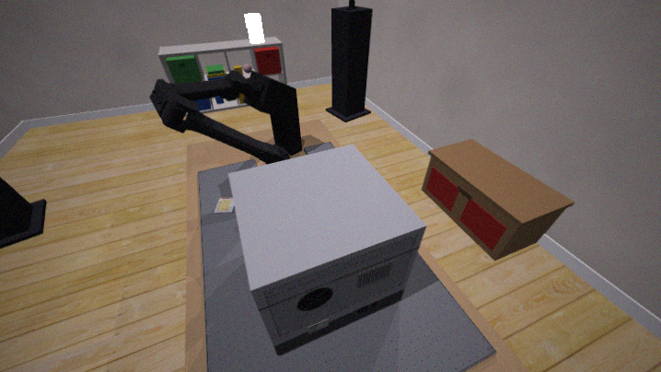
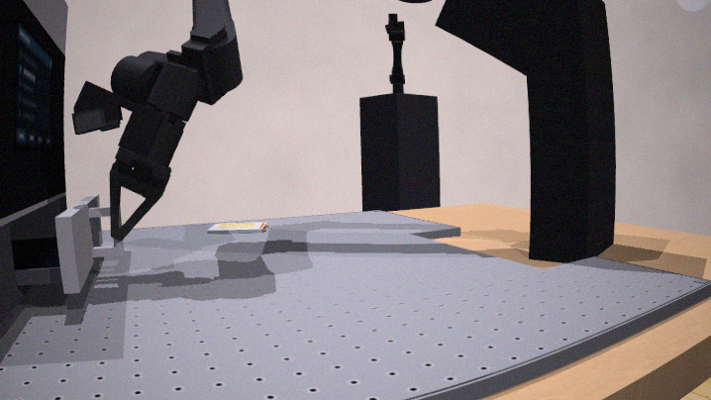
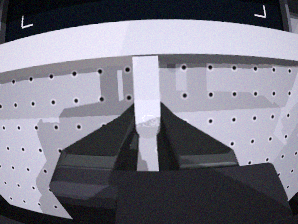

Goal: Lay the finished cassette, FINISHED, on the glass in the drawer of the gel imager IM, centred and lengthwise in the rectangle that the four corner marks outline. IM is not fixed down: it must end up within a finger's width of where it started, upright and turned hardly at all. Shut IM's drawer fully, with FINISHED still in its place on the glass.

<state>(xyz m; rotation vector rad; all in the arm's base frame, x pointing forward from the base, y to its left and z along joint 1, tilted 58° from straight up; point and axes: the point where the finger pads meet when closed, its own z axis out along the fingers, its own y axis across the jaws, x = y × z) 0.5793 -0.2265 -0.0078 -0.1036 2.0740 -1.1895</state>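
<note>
The gel imager IM stands upright on the grey perforated board. Its drawer is partly open, with its pale front standing out from the housing. Behind that front, the wrist view shows part of the dark glass and two white corner marks, one at left and one at right. My gripper points steeply down and is shut on the drawer's pale handle. The finished cassette FINISHED lies flat on the board, away from the gripper.
The board lies on a wooden table. The arm's thick black base column stands at the table's far end from IM. A brown cabinet, a black pedestal and a shelf stand off the table.
</note>
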